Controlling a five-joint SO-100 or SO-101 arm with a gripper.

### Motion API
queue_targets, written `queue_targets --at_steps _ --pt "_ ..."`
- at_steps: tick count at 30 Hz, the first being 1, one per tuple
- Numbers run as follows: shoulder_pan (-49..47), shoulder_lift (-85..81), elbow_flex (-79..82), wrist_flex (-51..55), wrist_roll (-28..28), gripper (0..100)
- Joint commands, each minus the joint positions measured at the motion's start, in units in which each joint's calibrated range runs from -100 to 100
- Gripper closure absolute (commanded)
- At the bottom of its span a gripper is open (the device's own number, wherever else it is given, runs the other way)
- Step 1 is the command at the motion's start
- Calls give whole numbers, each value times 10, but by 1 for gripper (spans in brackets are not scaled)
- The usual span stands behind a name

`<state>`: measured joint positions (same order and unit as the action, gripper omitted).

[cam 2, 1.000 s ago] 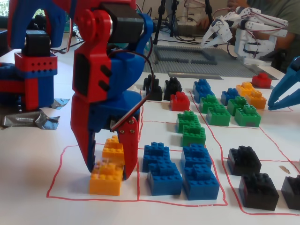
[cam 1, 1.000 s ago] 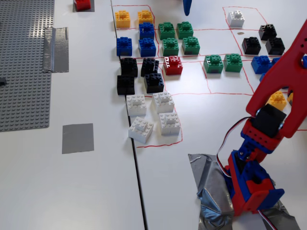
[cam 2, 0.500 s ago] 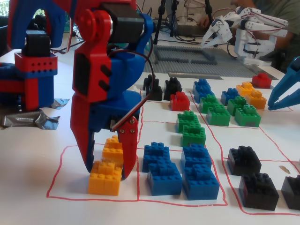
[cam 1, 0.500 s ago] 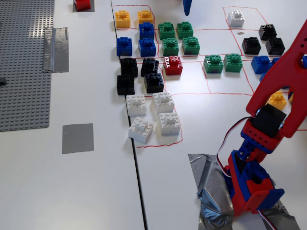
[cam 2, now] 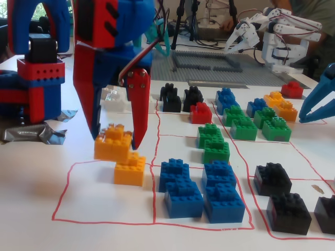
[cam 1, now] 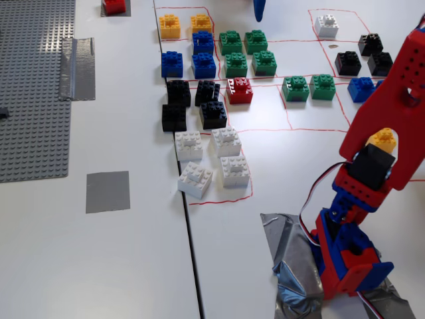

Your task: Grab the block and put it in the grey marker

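the red-and-blue gripper (cam 2: 116, 140) is clamping its two fingers on the block (cam 2: 112, 144), a yellow-orange studded brick, and holding it in the air above the red-outlined cell on the white table (cam 2: 36, 183). a second yellow-orange brick (cam 2: 130, 167) is sitting on the table just below and beside it. in a fixed view from above, the arm is hiding most of that cell, and the grey marker (cam 1: 107, 191) is lying well apart to the left, bare, near the grey baseplate (cam 1: 33, 93).
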<state>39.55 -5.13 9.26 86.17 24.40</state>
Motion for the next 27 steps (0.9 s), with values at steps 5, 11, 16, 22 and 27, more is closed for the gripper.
queue_targets --at_steps 5,11,16,22,27 --pt "-90 -82 -92 100 -27 100" --pt "-197 -126 -89 124 -50 100" --pt "-309 -152 -83 130 -76 100" --pt "-467 -167 -80 129 -118 100" --pt "-601 -165 -84 125 -151 100"
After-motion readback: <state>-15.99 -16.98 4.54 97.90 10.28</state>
